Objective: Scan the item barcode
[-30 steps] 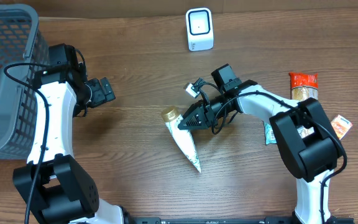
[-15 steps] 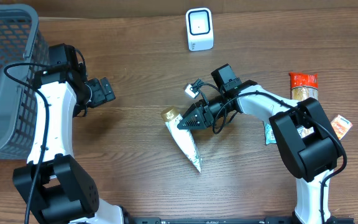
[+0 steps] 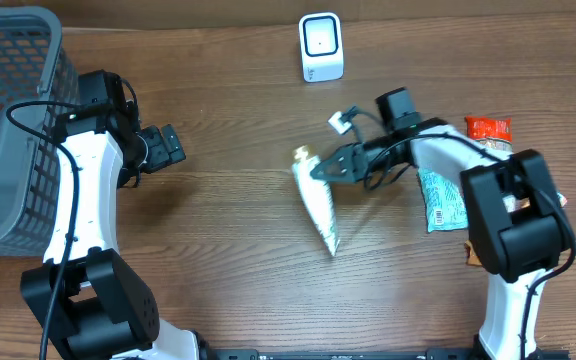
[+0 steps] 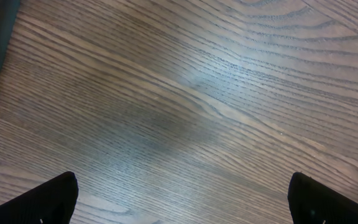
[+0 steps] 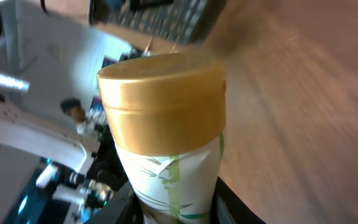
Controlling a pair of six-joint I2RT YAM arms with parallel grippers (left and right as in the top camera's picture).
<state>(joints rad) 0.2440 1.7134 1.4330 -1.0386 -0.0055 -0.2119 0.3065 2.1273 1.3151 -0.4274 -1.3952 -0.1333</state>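
Note:
The item is a white tube (image 3: 320, 205) with green leaf marks and a gold cap (image 3: 301, 155). My right gripper (image 3: 326, 170) is shut on it just below the cap, with the tail hanging toward the table's front. In the right wrist view the gold cap (image 5: 163, 106) fills the middle, and the white tube body (image 5: 176, 174) sits pinched in my right gripper (image 5: 174, 202) between dark fingers (image 5: 122, 205). The white barcode scanner (image 3: 321, 47) stands at the back centre, apart from the tube. My left gripper (image 3: 168, 145) is open at the left over bare wood (image 4: 182, 205). No barcode shows on the tube.
A grey mesh basket (image 3: 8, 120) fills the far left. To the right lie a red-topped snack packet (image 3: 489, 135) and a teal packet (image 3: 445, 200) beside my right arm. The tabletop is brown wood.
My right gripper has carried the tube to the right and a little toward the back. The teal packet is now more uncovered. The left arm has not moved.

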